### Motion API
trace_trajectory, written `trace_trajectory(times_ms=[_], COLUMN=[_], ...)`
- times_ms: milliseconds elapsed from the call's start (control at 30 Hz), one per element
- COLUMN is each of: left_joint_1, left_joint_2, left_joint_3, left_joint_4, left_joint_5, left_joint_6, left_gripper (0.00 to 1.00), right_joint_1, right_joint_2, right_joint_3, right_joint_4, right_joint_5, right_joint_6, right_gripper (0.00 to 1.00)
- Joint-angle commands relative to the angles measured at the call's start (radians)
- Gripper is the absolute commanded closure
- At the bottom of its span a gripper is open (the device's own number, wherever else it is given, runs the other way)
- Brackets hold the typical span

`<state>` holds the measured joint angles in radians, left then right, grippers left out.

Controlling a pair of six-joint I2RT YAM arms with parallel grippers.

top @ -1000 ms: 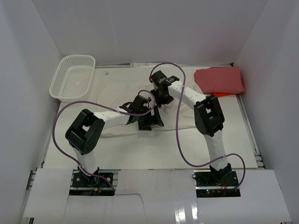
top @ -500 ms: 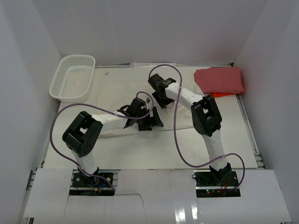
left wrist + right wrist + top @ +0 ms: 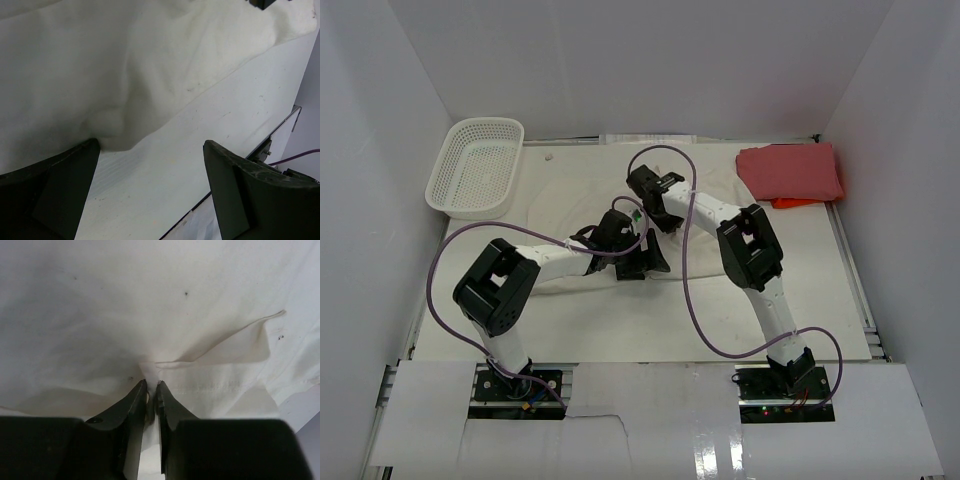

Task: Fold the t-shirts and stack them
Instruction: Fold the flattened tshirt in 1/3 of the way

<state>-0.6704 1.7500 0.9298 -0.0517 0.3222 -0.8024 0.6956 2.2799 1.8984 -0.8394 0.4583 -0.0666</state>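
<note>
Rumpled cream-white cloth t-shirt (image 3: pixel 565 198) lay spread mid-frame; folded red cloth t-shirt (image 3: pixel 790 170) sat upper right. The right gripper (image 3: pixel 151 385) had shifted left, pinching a cream fold; the left gripper (image 3: pixel 150 150) gaped.

Hidden, cropped, too small
Cannot trace the cream-white t-shirt (image 3: pixel 570 190) under the crossing arms (image 3: pixel 560 258); cannot name the orange scrap (image 3: pixel 792 203) beneath the red t-shirt (image 3: pixel 790 170), nor the speck (image 3: pixel 550 157) beside the basket (image 3: pixel 488 122); see the left gripper (image 3: pixel 151 145) only as two cropped fingers.
</note>
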Motion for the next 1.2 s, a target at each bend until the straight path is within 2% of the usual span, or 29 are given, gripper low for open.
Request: trace_trajectory(times_ms=[0, 33, 67, 267, 467, 667, 833, 933, 1167], left_joint_1=[-0.006, -0.006, -0.006, -0.006, -0.006, -0.006, -0.006, -0.006, -0.005], left_joint_2=[0.039, 0.039, 0.039, 0.039, 0.032, 0.022, 0.013, 0.009, 0.0], left_joint_3=[-0.057, -0.057, -0.057, -0.059, -0.065, -0.072, -0.083, -0.089, -0.101], left_joint_4=[-0.157, -0.155, -0.155, -0.155, -0.157, -0.158, -0.158, -0.158, -0.154], left_joint_5=[-0.034, -0.035, -0.035, -0.032, -0.034, -0.034, -0.032, -0.034, -0.031], left_joint_6=[0.029, 0.029, 0.032, 0.034, 0.035, 0.038, 0.04, 0.04, 0.037], left_gripper=[0.02, 0.02, 0.02, 0.02, 0.02, 0.02, 0.02, 0.02, 0.02], right_joint_1=[0.001, 0.001, 0.001, 0.001, -0.005, -0.007, -0.007, -0.007, -0.007], right_joint_2=[0.006, 0.007, 0.015, 0.006, -0.031, -0.056, -0.057, -0.098, -0.082], right_joint_3=[0.042, 0.042, 0.05, 0.048, -0.024, -0.146, -0.194, -0.286, -0.283], right_joint_4=[0.005, 0.011, 0.011, 0.058, 0.213, 0.376, 0.431, 0.545, 0.574], right_joint_5=[0.033, 0.039, 0.049, 0.077, 0.12, 0.132, 0.154, 0.129, 0.16], right_joint_6=[-0.01, -0.013, -0.013, 0.004, 0.054, 0.139, 0.185, 0.182, 0.198], right_gripper=[0.82, 0.91, 0.92, 0.92, 0.92, 0.92, 0.92, 0.92, 0.92])
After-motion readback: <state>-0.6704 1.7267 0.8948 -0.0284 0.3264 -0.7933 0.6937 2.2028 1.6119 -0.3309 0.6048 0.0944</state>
